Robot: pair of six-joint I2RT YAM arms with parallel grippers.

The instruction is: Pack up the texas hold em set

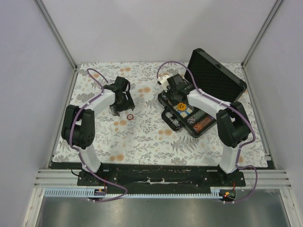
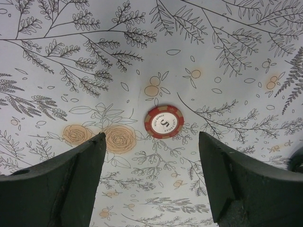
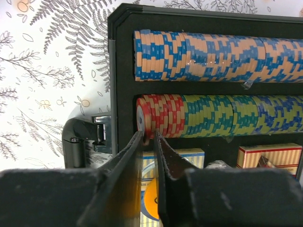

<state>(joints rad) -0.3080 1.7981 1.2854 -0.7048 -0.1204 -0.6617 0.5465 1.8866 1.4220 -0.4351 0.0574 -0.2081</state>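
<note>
L gripper [image 2: 151,136] is spread wide, a red chip [image 2: 164,121] just ahead of its tips; R gripper [image 3: 147,135] is only slightly apart, grasping nothing, tips right at the chip row [image 3: 158,116] in the case [image 3: 123,71].

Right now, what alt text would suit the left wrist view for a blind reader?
A red chip lies flat on a floral cloth, just beyond the left gripper, whose two dark fingers stand wide apart at the bottom of the frame.

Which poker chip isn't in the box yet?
The red chip lying alone on the flowery cloth, just ahead of the open left pincer. All the other chips stand packed in rows inside the box.
</note>
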